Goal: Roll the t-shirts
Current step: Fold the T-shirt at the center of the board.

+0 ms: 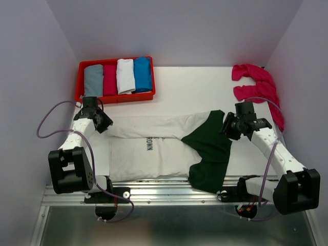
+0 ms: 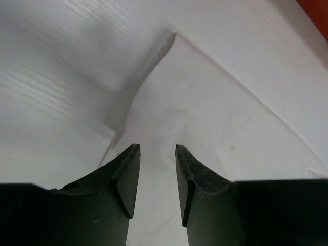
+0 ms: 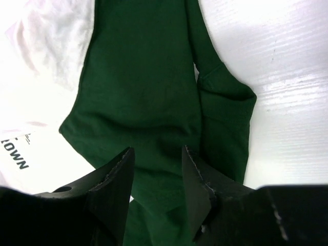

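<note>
I saw the tee point(image 1: 148, 148) partly folded, the left gripper point(image 2: 156, 147) gaping over its hem corner, the right gripper point(image 3: 157, 148) gaping over its sleeve point(image 3: 143, 77).

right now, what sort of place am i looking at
Probably a robot lab test cell, not a home: plain pale walls box in a white table, the left arm and right arm are bolted to a metal rail at its near edge, and a red tray holds rolled shirts.

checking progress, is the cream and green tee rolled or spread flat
Partly folded, not rolled: the cream tee lies flat, chest print showing.
</note>
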### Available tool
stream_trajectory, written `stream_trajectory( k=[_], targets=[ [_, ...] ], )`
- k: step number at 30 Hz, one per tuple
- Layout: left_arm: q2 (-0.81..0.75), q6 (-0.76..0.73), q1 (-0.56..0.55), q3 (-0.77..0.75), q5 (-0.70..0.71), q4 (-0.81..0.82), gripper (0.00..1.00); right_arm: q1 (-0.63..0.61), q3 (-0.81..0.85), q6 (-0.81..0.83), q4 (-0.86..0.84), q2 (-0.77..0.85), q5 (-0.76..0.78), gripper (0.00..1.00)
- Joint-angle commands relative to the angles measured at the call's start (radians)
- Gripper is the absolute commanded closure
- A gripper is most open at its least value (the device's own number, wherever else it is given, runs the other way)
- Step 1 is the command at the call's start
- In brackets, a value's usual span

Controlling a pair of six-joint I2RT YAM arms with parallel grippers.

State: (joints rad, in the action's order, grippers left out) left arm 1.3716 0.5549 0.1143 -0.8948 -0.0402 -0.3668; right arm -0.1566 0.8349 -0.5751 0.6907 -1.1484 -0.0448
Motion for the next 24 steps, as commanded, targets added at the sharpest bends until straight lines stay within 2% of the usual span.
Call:
stream_trajectory(
  k=[1,10,12,14,16,17,18,22,24],
  targets=[
    [-0.006,0.031,-0.011,0.051,0.023,-0.001,0.58,0.006,-0.006,0.008,-0.069,0.015,-0.007,0.52],
    [0.060,0.085,-0.031,0.103,0.028,0.060,0.55,0.006,-0.034,0.006,-0.076,0.024,-0.018,0.50],
    [0.081,0.085,-0.034,0.106,0.019,0.072,0.63,0.006,-0.040,0.006,-0.074,0.030,-0.018,0.50],
    [0.090,0.083,-0.041,0.105,0.016,0.072,0.78,0.006,-0.045,0.006,-0.074,0.035,-0.015,0.49],
    [0.081,0.082,-0.042,0.103,0.013,0.063,0.88,0.006,-0.046,0.004,-0.072,0.039,-0.015,0.49],
    [0.064,0.080,-0.042,0.100,0.013,0.060,0.97,0.006,-0.045,0.004,-0.069,0.041,-0.013,0.49],
    [0.055,0.079,-0.042,0.097,0.017,0.051,1.00,0.006,-0.045,0.004,-0.068,0.042,-0.012,0.48],
    [0.017,0.073,-0.044,0.089,0.030,0.019,1.00,0.006,-0.045,0.003,-0.069,0.045,-0.012,0.48],
    [-0.009,0.079,-0.044,0.095,0.030,0.009,0.90,0.006,-0.045,0.000,-0.069,0.044,-0.015,0.48]
  ],
)
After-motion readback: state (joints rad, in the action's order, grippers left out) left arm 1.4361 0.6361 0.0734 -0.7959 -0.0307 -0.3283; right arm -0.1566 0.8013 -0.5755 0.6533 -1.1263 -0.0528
